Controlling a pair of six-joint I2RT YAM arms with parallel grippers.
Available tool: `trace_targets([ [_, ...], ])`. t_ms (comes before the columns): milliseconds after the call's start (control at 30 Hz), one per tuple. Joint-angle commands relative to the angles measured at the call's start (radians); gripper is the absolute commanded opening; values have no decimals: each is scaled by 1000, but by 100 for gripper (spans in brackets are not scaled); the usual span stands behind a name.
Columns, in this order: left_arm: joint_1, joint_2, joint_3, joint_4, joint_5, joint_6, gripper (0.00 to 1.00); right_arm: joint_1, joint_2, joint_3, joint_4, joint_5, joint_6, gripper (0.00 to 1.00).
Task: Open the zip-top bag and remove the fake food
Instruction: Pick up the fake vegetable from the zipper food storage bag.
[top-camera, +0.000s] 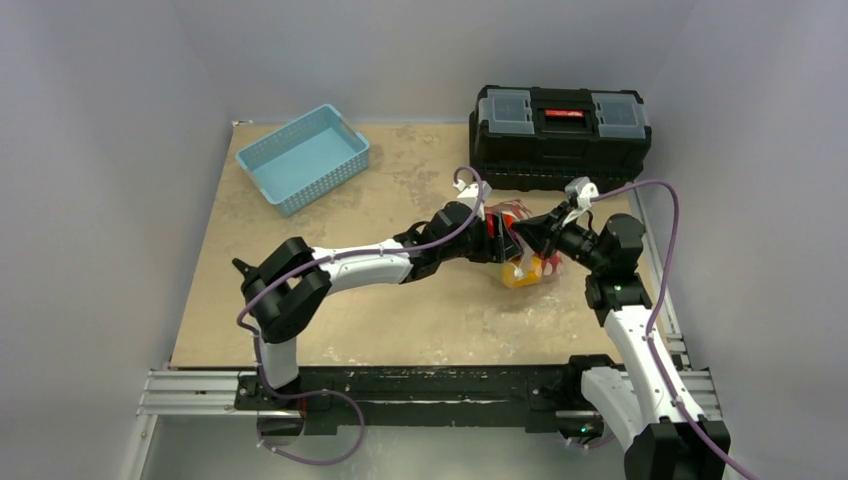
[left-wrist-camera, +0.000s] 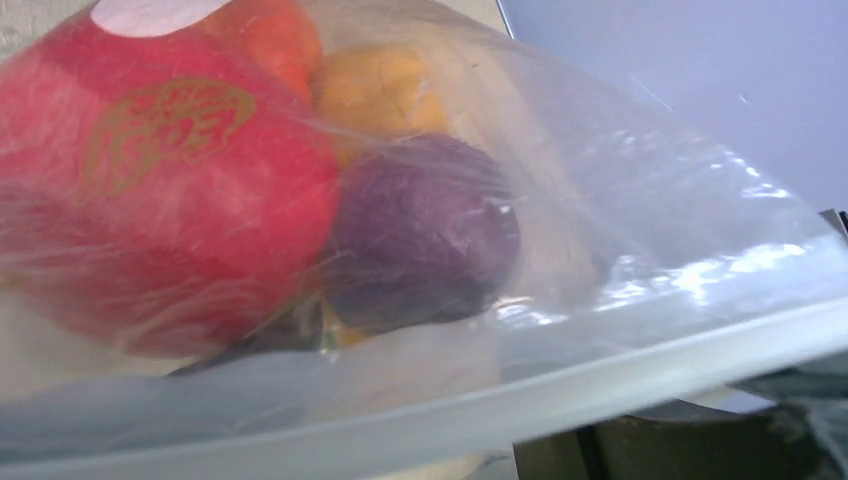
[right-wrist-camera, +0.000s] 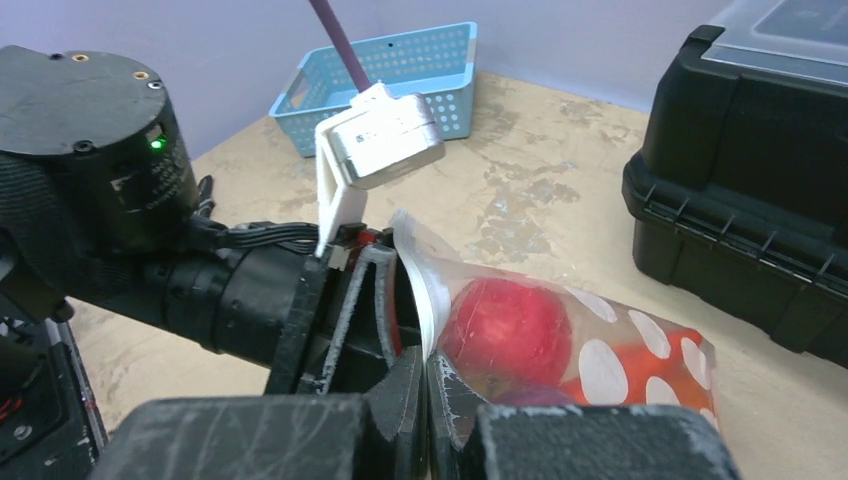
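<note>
I am clenching my right claw (right-wrist-camera: 428, 378) on the mouth edge of the zip-top bag (right-wrist-camera: 640, 345), with the plastic trapped between its fingers. My left claw (right-wrist-camera: 365, 300) is sitting just across that mouth, facing the right one. I cannot tell whether it is gripping the film. The bag is sitting between the two claws over the counter (right-wrist-camera: 540, 190), and its body is stretching away from my right claw. The fake food (right-wrist-camera: 505, 325) is bunching inside: a red apple, a purple fruit (left-wrist-camera: 425, 235) and orange pieces. The white zip strip (left-wrist-camera: 600, 385) is running across just in front of the left claw. I am judging that the opening pull needs the claws drawing apart across that strip.
</note>
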Motion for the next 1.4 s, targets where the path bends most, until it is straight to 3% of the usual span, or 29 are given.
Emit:
trace_targets([
  [0,7,18,31,109,16,-50,65,-4,-23,37,20,-78,-7,0],
  [400,1,31,4,186,-45,-98,78,-2,-28,37,24,-129,-2,0],
  [1367,-15,130,53,237,-39,-127,82,-2,-25,38,23,-129,4,0],
])
